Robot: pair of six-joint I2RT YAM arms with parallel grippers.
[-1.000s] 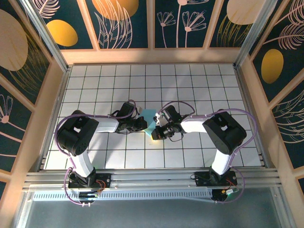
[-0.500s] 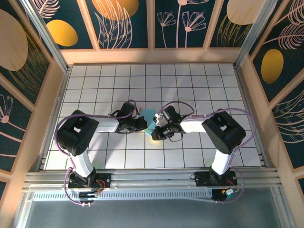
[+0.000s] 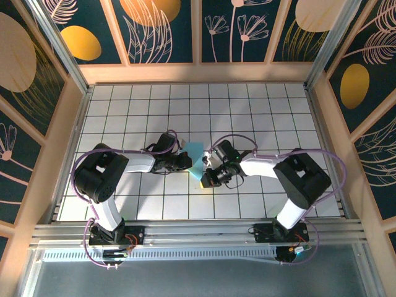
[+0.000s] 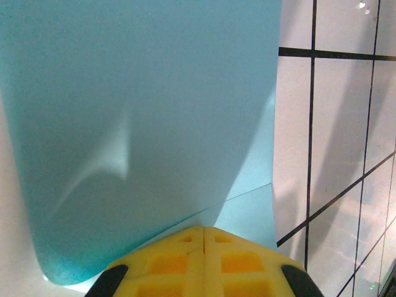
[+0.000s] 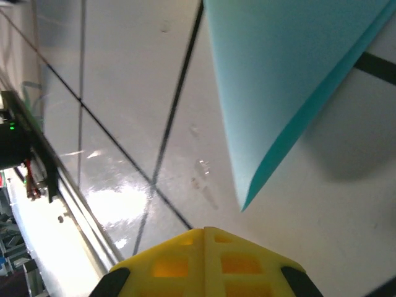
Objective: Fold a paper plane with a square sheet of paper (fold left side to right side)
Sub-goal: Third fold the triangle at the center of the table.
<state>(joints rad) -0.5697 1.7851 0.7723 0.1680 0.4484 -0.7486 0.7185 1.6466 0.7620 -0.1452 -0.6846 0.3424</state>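
Paper (image 3: pixel 195 153), thin and light-blue, curls up off the middle of the desk (image 3: pixel 124 111) between your arms. Left tool (image 4: pixel 203 230) has its pads together, seemingly pinching the paper's edge. Right tool (image 5: pixel 204 232) is closed on nothing, near the free corner. Expect the sheet to be light, floppy and easily creased, so grip edges or corners. No writing is readable.

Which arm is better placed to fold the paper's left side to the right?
Left, probably: the left end effector is shut on the sheet of paper; the right end effector is shut, apart from it.
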